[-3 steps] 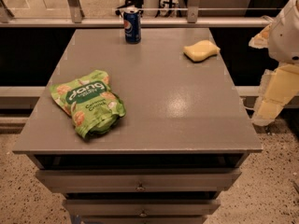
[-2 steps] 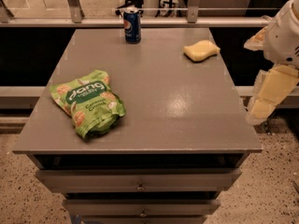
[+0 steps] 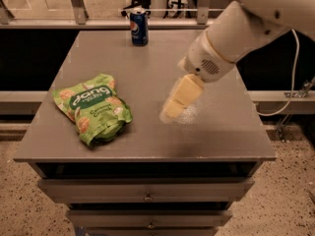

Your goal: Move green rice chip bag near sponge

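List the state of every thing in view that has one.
green rice chip bag: lying flat, front left of the table, untouched.
Pepsi can: upright at the back edge.
gripper: over the table's middle, apart from the bag.
sponge: not visible; the arm may hide it.
drawers: shut.

White rounded arm (image 3: 246,26), grilled wrist (image 3: 209,66), pale yellow claw (image 3: 171,112) over the table (image 3: 231,132).

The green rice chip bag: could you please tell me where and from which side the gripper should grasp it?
The green rice chip bag lies flat on the table, so only its puffed, crinkly rim offers a pinch. The gripper hangs over the table right of it, so probably take the bag's right edge, coming down from above.
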Controlling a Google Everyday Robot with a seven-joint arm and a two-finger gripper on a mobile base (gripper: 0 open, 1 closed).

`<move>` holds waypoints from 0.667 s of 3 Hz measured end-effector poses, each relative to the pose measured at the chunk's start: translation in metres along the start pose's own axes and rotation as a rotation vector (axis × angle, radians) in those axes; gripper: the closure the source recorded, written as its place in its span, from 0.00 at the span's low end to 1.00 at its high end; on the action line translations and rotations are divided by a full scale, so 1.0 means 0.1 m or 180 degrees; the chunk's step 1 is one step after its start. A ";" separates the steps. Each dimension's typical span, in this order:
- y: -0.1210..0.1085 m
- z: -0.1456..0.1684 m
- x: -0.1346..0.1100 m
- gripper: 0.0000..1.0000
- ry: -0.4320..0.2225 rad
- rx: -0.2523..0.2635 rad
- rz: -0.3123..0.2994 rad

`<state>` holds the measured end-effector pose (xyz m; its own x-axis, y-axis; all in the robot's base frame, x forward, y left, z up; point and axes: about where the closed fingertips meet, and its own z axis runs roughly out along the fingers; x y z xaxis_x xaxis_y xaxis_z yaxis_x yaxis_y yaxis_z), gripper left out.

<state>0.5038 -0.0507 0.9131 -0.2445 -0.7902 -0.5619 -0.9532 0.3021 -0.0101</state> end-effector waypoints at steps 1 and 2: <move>0.10 0.47 -0.53 0.00 -0.0317 -0.0214 0.0124; 0.30 1.03 -1.00 0.00 -0.0480 -0.0382 0.0377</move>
<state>0.5182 0.0915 0.8839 -0.3351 -0.6616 -0.6708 -0.9360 0.3153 0.1566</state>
